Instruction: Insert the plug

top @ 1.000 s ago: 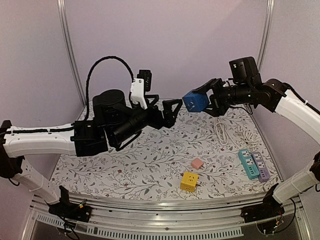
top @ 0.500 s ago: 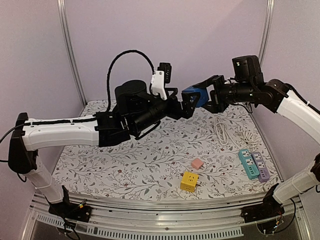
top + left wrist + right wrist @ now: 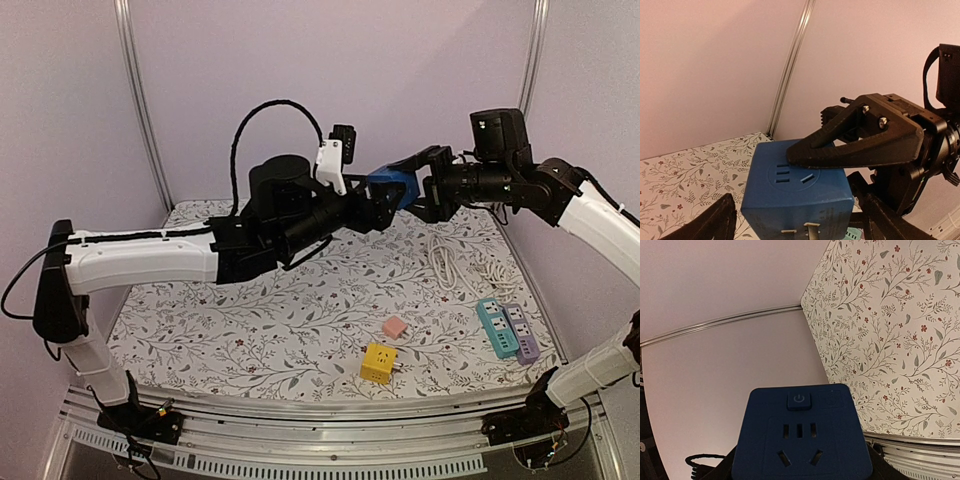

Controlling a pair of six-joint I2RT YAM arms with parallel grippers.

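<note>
A blue cube socket (image 3: 392, 189) with metal prongs on one face is held in the air at the back of the table. My right gripper (image 3: 420, 188) is shut on it; in the right wrist view the cube (image 3: 802, 440) fills the bottom, its power button and slots facing the camera. My left gripper (image 3: 376, 208) is open, and its fingers straddle the cube from the left. In the left wrist view the cube (image 3: 795, 192) sits between my two dark fingers (image 3: 715, 225), with gaps on both sides, and a right finger lies across its top face.
On the floral table (image 3: 250, 310) lie a yellow cube socket (image 3: 378, 362), a small pink block (image 3: 395, 327), a teal power strip (image 3: 494, 327) beside a purple one (image 3: 522, 333), and a coiled white cable (image 3: 455, 265) at the right.
My left arm has reached right and forward until its open fingers bracket the blue cube. The right arm with the cube has barely shifted.
</note>
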